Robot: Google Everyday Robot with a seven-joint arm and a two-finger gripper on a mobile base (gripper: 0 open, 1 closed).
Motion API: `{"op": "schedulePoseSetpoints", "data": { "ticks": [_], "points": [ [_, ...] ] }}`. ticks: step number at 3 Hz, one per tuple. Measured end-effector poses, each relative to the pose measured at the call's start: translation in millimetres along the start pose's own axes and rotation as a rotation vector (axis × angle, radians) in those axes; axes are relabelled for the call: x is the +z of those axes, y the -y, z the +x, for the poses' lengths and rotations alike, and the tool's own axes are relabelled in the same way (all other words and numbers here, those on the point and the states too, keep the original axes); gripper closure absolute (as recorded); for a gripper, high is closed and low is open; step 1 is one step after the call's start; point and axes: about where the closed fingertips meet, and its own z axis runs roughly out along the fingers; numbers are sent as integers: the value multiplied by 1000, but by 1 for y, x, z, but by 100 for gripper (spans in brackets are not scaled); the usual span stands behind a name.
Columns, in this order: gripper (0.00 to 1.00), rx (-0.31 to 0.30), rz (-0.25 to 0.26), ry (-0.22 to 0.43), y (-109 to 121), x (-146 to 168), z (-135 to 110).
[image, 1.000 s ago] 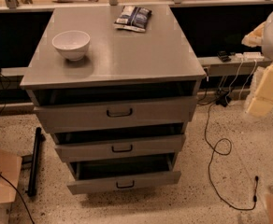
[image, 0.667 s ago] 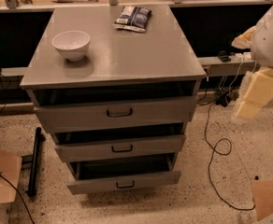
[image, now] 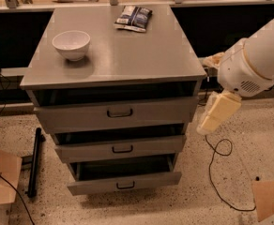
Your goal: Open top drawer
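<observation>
The top drawer (image: 80,116) is the widest gray front of the cabinet, just under the tabletop, with a small dark loop handle (image: 119,112) at its centre. A dark gap shows above its front. My gripper (image: 206,127) is the cream-coloured end of the white arm (image: 256,60) at the right. It hangs pointing down and left, beside the cabinet's right edge at the height of the top drawer, apart from the handle.
Two narrower gray drawers (image: 121,148) (image: 125,183) sit below, the lowest sticking out furthest. A white bowl (image: 72,44) and a snack packet (image: 133,17) lie on the cabinet top (image: 141,55). Cables (image: 216,172), a black bar (image: 34,161) and cardboard boxes (image: 1,182) lie on the floor.
The arm has swung left and down toward the cabinet, bringing the gripper close to the cabinet's right edge. The drawers have not moved.
</observation>
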Motion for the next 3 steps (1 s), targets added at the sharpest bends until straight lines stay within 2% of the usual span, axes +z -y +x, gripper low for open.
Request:
{"op": "schedulePoseSetpoints", "data": {
  "ticks": [1,3],
  "points": [
    [0,-2,-17,4,-1,10,-3],
    [0,-24,-120,58,-2,100,-24]
  ]
}}
